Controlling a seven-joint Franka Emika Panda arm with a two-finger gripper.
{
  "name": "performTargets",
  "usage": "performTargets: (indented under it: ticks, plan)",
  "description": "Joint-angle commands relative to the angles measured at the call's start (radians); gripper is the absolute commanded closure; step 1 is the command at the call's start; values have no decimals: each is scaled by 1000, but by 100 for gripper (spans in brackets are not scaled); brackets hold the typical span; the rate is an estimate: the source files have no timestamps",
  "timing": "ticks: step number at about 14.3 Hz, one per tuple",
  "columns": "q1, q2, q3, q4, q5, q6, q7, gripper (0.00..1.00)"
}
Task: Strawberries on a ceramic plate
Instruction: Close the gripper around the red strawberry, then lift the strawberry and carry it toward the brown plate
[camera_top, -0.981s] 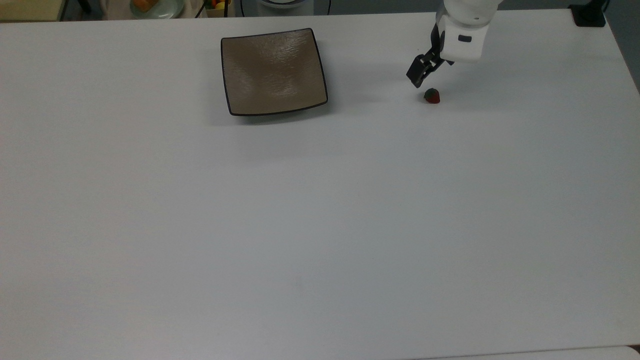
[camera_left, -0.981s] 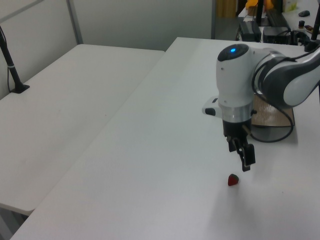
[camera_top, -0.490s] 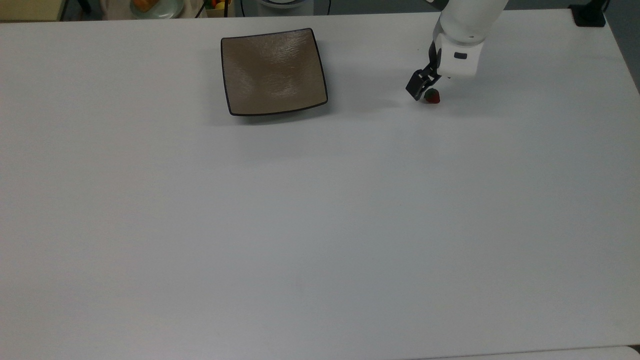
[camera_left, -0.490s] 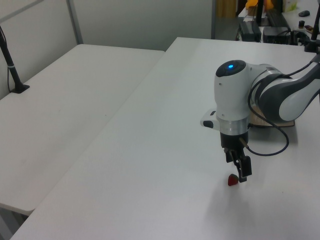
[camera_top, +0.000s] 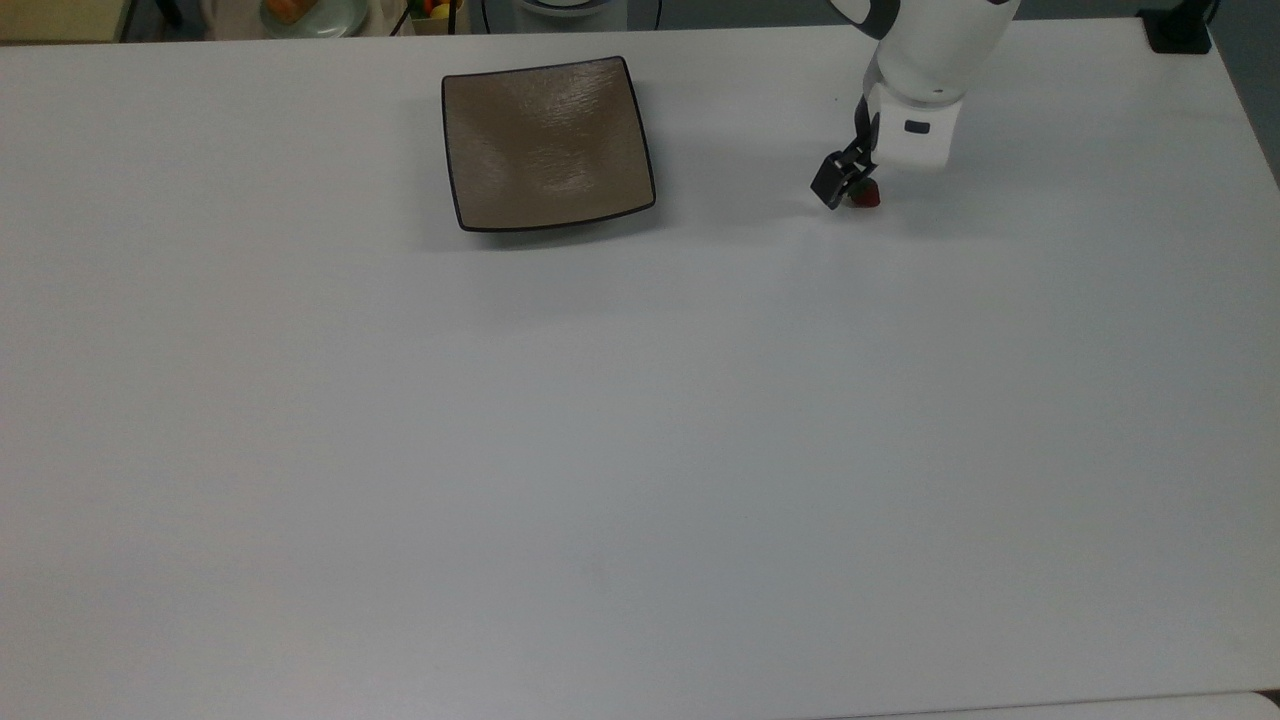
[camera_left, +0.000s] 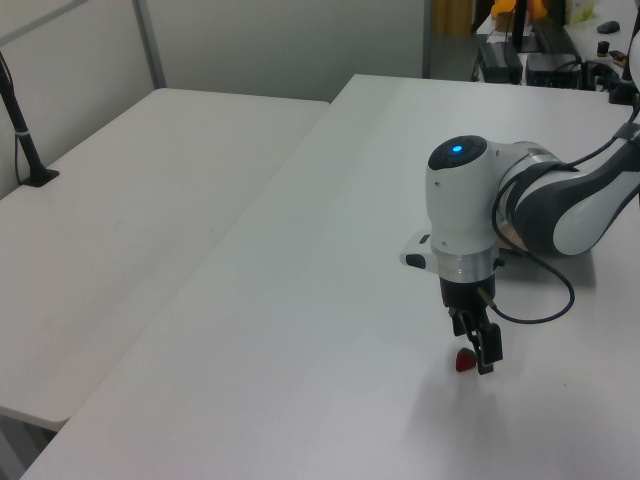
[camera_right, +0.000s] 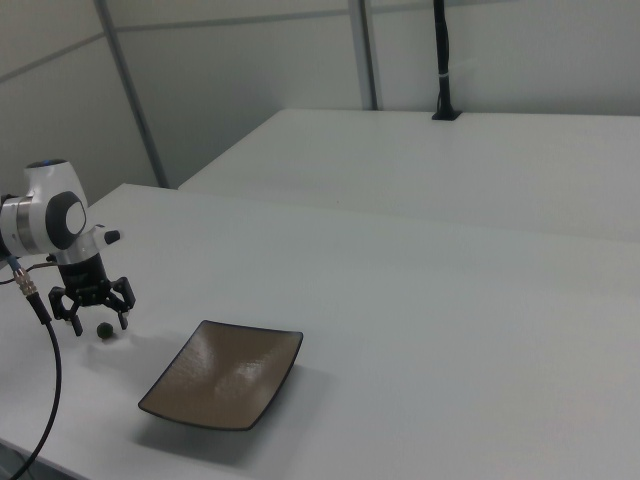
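The tiny red strawberry (camera_top: 866, 197) lies on the white table (camera_top: 640, 450), well off to the top view's right of the square tan-brown ceramic plate (camera_top: 548, 142), which holds nothing. My gripper (camera_top: 853, 187) is down at table height, open, with the strawberry between its fingers. In the right view the two black fingers (camera_right: 74, 314) stand on either side of the strawberry (camera_right: 103, 330), and the plate (camera_right: 222, 373) lies to the right view's right. In the left view the gripper (camera_left: 479, 352) hangs just over the strawberry (camera_left: 464, 361).
A pale green round plate (camera_top: 305, 14) with orange food sits beyond the table's far edge. A black clamp base (camera_top: 1178, 30) stands at the top view's upper right corner. A black cable (camera_right: 50, 390) loops from the arm. A second white table (camera_left: 130, 220) adjoins.
My gripper has come down from above and behind the strawberry until its open fingers stand around it. The strawberry and the plate have stayed put.
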Motion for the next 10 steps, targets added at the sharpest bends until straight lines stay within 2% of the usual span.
performTargets:
  ticks: [1, 4, 5, 6, 7, 10]
  plan:
    - [1, 7, 11, -15, -4, 41, -19, 13]
    - [1, 7, 13, -15, -11, 41, -53, 33]
    - [1, 7, 14, -15, -11, 41, -62, 41]
    - [0, 7, 13, -15, -11, 38, -70, 55]
    - [0, 6, 14, -13, -11, 38, -70, 61]
    - [-9, 6, 14, -9, -10, 32, -65, 67]
